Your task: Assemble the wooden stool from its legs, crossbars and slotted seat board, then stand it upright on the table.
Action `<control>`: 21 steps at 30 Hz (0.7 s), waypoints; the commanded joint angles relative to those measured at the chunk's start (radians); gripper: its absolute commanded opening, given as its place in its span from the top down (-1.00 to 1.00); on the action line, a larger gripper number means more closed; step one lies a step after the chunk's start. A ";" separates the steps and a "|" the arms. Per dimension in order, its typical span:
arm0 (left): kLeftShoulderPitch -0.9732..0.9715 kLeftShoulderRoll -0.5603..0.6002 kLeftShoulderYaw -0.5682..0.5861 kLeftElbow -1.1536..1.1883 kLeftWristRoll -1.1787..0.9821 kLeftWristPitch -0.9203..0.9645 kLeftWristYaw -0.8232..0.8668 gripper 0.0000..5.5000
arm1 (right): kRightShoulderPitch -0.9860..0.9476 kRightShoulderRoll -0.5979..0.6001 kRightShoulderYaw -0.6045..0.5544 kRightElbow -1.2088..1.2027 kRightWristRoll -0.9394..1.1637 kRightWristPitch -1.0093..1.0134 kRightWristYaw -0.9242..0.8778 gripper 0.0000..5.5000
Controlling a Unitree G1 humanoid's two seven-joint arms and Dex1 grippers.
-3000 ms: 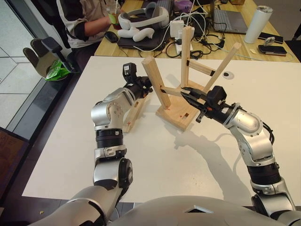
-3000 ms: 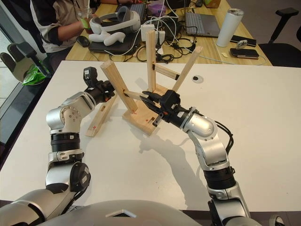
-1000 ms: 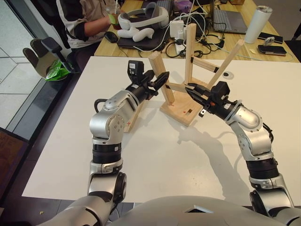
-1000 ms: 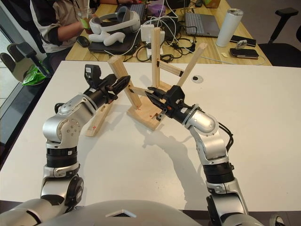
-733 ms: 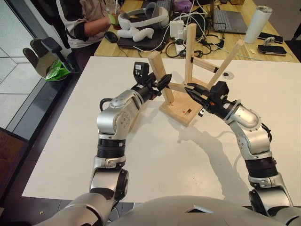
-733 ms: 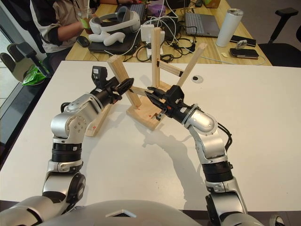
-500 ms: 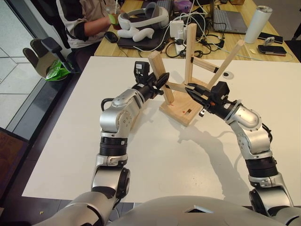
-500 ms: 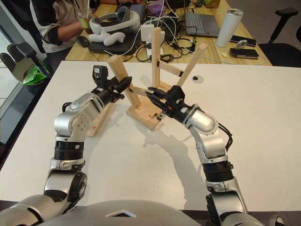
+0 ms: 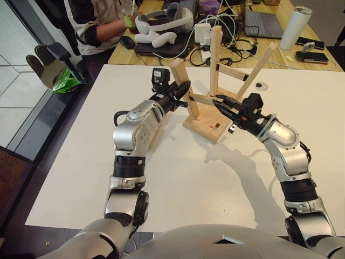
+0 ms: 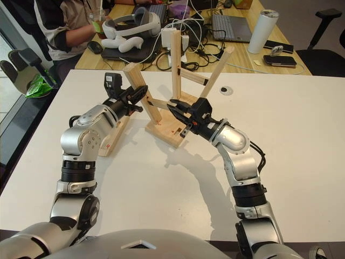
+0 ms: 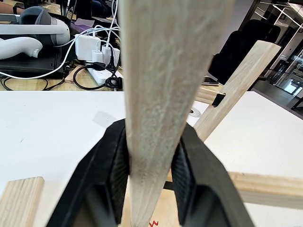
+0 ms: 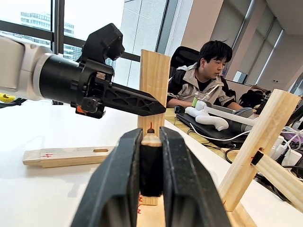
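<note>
The wooden stool lies upside down, its slotted seat board (image 9: 207, 131) flat on the white table (image 9: 178, 189) and three legs pointing up. My left gripper (image 9: 182, 93) is shut on the leftmost leg (image 9: 180, 81); in the left wrist view that leg (image 11: 161, 85) fills the gap between the black fingers (image 11: 113, 165). My right gripper (image 9: 219, 103) is shut on the thin crossbar (image 9: 200, 99) that runs from that leg toward my right arm. In the right wrist view the crossbar (image 12: 151, 140) sits clamped between the jaws. A loose wooden leg (image 10: 110, 141) lies flat beside my left arm.
Behind the table stands a desk with a headset (image 9: 164, 21), cables, a laptop and a white tumbler (image 9: 295, 27); a person sits at its left end. A cable grommet (image 9: 262, 85) is near the far edge. Open table lies in front of the stool.
My left gripper, open beside the leftmost leg a second ago, has closed on it. The right gripper has stayed clamped on the crossbar. The stool has barely shifted.
</note>
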 commanded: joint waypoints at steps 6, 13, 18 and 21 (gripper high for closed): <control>-0.060 0.024 -0.021 0.027 -0.013 0.022 -0.055 0.61 | -0.033 0.031 -0.025 0.035 -0.006 -0.041 -0.034 0.85; -0.075 0.040 -0.020 0.050 -0.016 0.040 -0.079 0.62 | -0.036 0.033 -0.036 0.031 -0.007 -0.055 -0.037 0.85; -0.086 0.047 -0.020 0.063 -0.023 0.060 -0.096 0.62 | -0.042 0.018 -0.020 0.083 -0.035 -0.068 -0.020 0.85; -0.095 0.050 -0.018 0.071 -0.025 0.068 -0.104 0.62 | -0.041 -0.027 0.021 0.150 -0.068 -0.049 0.038 0.85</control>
